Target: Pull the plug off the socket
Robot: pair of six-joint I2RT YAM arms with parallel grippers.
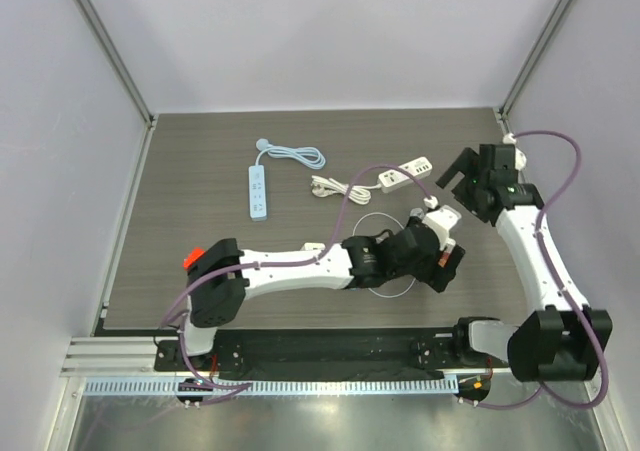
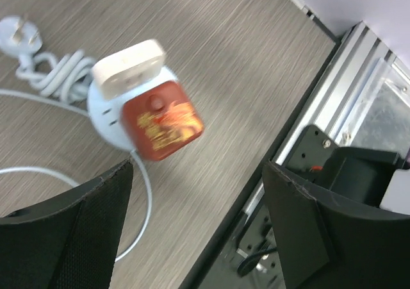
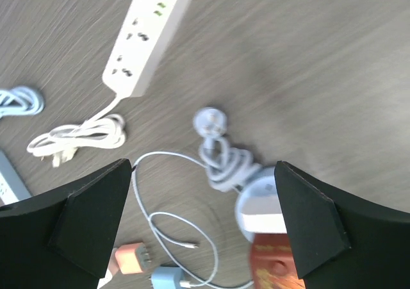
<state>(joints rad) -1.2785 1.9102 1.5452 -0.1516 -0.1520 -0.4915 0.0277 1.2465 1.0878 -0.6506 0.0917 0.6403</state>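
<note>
A round pale-blue socket with a red face lies on the table, with a white plug pushed into it. Its grey cord is coiled behind it, ending in a round plug. My left gripper is open and empty, just short of the socket. My right gripper is open and empty, above the socket and white plug. In the top view the socket is mostly hidden by the left gripper.
A white power strip with a coiled cord lies beyond the socket. A pink charger, a blue charger and a looped white cable lie beside it. Another strip is at the far left. The table's near edge is close.
</note>
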